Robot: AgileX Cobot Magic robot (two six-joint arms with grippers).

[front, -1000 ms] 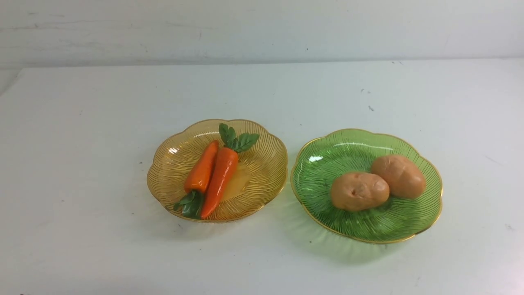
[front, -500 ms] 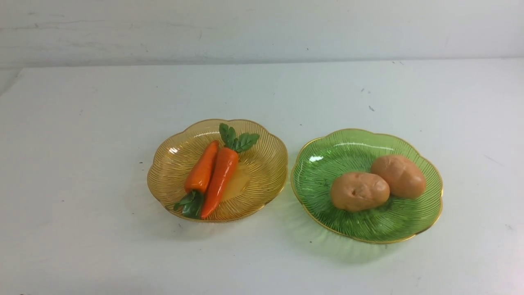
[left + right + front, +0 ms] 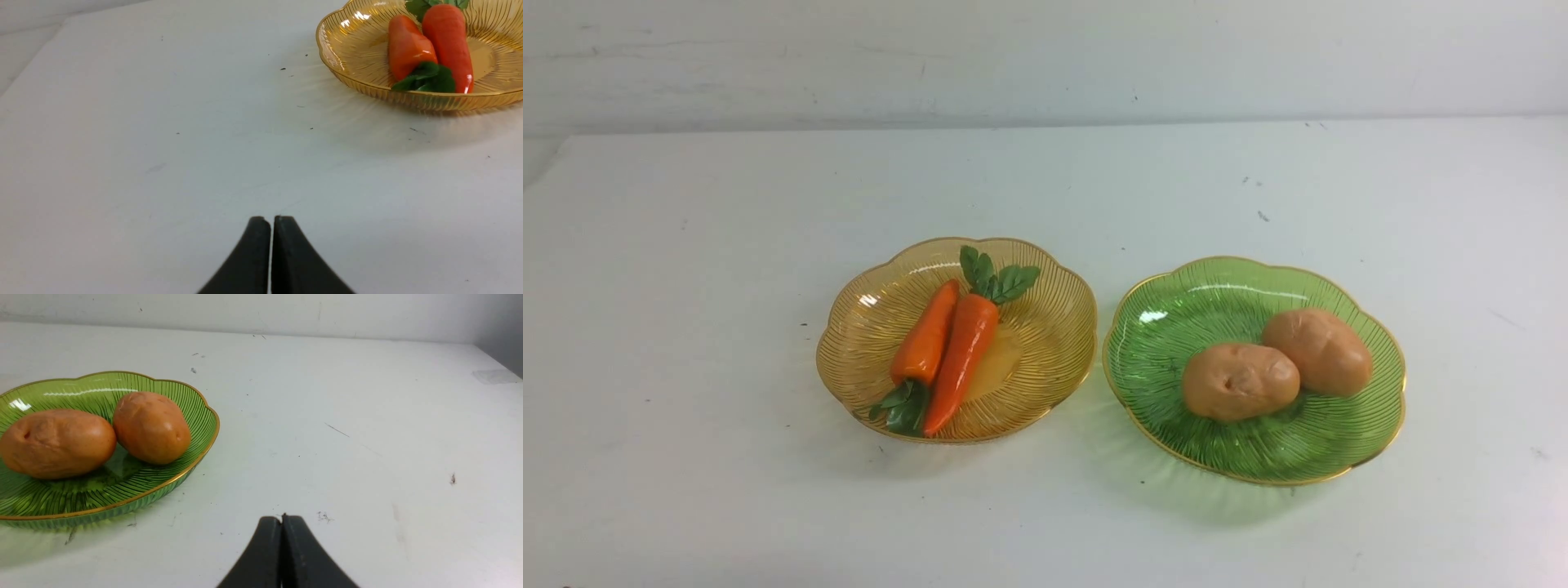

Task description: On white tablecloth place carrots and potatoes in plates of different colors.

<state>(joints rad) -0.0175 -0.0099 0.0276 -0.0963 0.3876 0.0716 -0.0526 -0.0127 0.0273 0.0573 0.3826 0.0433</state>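
Note:
Two orange carrots [image 3: 947, 351] [image 3: 429, 45] lie side by side in the amber-yellow plate [image 3: 1045, 359] [image 3: 351, 53], one with its green top toward me, the other with its top away. Both tan potatoes [image 3: 1240, 380] [image 3: 1319, 351] [image 3: 57, 443] [image 3: 151, 426] rest touching each other in the green plate [image 3: 1168, 327] [image 3: 135, 490]. The plates stand close together on the white tablecloth [image 3: 686, 327]. Neither arm shows in the front view. My left gripper [image 3: 271, 220] is shut and empty, short of the amber plate. My right gripper [image 3: 282, 520] is shut and empty beside the green plate.
A pale wall [image 3: 1045, 57] runs along the table's far edge. The table's left corner [image 3: 556, 155] falls away at the far left. Small dark specks [image 3: 1262, 216] dot the cloth behind the green plate.

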